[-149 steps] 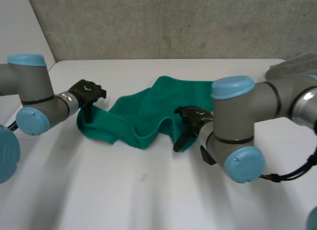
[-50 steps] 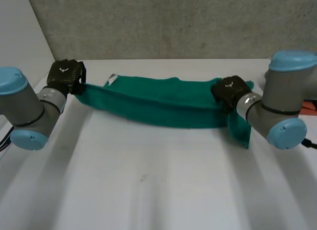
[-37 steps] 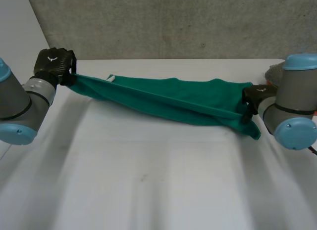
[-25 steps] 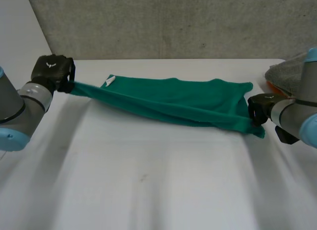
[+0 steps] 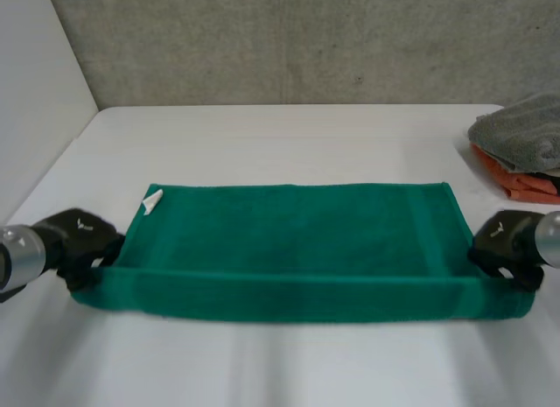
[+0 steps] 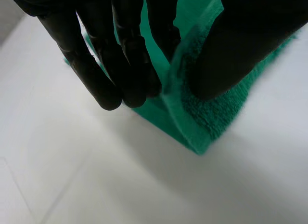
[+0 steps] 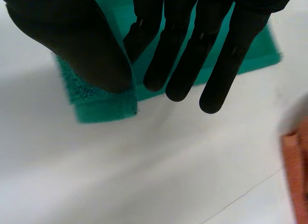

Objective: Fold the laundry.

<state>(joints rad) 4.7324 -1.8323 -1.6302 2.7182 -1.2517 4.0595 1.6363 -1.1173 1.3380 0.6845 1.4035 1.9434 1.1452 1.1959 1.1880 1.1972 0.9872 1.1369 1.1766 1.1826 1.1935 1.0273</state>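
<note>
— Both hands have moved apart, and the green towel [image 5: 297,241] now lies spread across the middle of the white table [image 5: 289,136]!
— Left hand [image 5: 80,245], centre left, pinches the near left corner between thumb and fingers.
— Right hand [image 5: 506,245], centre right, is clamped on the near right corner.
— White tag [image 5: 152,199] at the far left corner. Grey towel [image 5: 521,127] over an orange cloth [image 5: 518,184], upper right.

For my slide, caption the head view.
Left hand and right hand pinch the near corners of a green towel spread on the table.
</note>
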